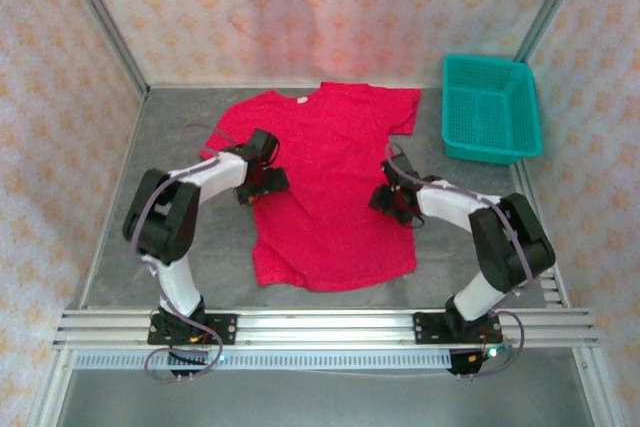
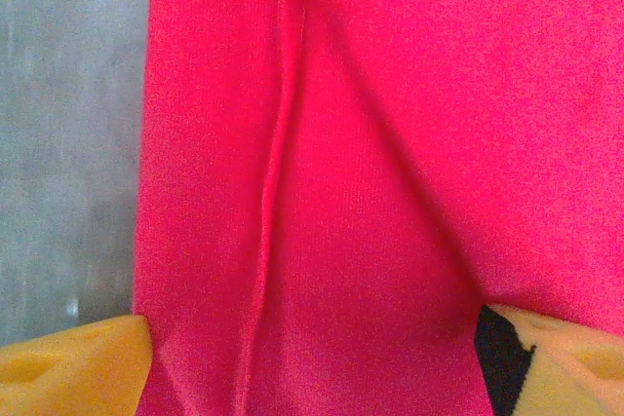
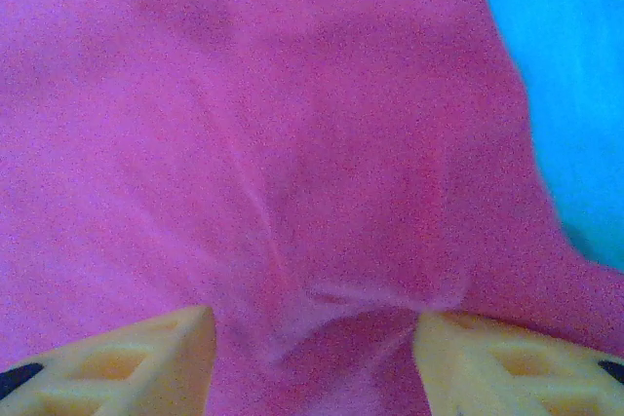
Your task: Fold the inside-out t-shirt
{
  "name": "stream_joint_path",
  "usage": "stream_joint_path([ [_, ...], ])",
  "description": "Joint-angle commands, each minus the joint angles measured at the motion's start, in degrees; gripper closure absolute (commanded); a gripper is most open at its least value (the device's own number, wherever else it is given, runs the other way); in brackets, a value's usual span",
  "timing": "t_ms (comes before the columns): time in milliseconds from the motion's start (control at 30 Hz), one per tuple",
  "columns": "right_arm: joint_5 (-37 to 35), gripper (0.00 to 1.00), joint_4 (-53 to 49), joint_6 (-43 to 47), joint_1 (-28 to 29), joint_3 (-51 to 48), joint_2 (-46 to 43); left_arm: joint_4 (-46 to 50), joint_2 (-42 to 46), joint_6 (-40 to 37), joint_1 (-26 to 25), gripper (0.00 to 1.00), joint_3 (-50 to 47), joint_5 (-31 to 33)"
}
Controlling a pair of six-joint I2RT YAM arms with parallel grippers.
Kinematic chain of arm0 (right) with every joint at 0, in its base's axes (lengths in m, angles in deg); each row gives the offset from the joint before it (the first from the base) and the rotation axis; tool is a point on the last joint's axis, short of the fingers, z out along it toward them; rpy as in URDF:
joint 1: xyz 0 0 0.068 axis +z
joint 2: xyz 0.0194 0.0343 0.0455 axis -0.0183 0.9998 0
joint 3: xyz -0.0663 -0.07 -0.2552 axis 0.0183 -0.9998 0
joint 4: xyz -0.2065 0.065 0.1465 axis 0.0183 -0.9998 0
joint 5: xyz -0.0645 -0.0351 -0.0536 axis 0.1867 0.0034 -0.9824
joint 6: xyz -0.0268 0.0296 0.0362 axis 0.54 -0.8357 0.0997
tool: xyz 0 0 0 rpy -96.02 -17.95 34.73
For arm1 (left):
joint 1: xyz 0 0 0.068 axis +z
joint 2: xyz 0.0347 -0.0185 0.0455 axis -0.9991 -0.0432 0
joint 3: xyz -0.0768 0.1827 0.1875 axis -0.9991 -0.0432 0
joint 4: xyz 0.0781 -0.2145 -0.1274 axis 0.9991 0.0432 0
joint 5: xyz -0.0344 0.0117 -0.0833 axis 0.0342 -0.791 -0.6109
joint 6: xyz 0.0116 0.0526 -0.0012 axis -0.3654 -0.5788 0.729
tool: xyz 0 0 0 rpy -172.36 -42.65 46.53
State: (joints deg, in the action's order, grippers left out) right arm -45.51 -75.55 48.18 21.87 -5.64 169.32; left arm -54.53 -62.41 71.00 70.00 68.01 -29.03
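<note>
The inside-out t-shirt (image 1: 330,187) is bright red and lies flat on the grey table (image 1: 180,127), collar and small white tag (image 1: 300,99) toward the back. My left gripper (image 1: 264,183) is down on the shirt's left side below the sleeve. Its yellow fingers (image 2: 68,372) stand wide apart and open, with smooth cloth (image 2: 322,192) and a long seam between them. My right gripper (image 1: 392,199) is down on the shirt's right edge. Its fingers (image 3: 127,362) are apart, and a puckered ridge of cloth (image 3: 380,294) lies between them.
A teal mesh basket (image 1: 490,107) stands at the back right, off the shirt. Patterned walls close in the back and both sides. Bare grey table (image 2: 68,143) runs along the shirt's left edge. The aluminium rail (image 1: 320,327) with the arm bases lies along the near edge.
</note>
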Motion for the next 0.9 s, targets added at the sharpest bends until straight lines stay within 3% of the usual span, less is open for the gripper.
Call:
stream_joint_path([
  [0,0.55,0.42,1.71,2.4,-2.74,4.45,9.46,4.63,-7.65,-3.03,2.56,0.13,8.64,7.01],
  [167,-0.63,0.42,-3.19,5.72,-4.53,14.66,16.92,8.74,-15.45,-4.8,3.67,0.13,18.9,7.79],
  [367,-3.49,0.42,-14.82,9.02,-3.64,18.13,8.32,9.23,-6.96,-5.08,2.98,0.13,14.21,8.28],
  [567,-10.55,0.46,-23.77,2.77,3.64,7.33,-10.39,10.63,9.12,-4.21,-2.28,0.13,4.99,9.19],
  [733,-9.04,0.6,-17.96,-9.22,7.95,-6.15,-22.05,6.5,15.4,-0.23,-4.38,0.13,-3.38,3.73],
  [867,-8.95,0.64,-13.89,-13.73,10.2,-9.57,-23.09,4.0,17.61,1.39,-4.54,0.13,-6.93,2.33],
])
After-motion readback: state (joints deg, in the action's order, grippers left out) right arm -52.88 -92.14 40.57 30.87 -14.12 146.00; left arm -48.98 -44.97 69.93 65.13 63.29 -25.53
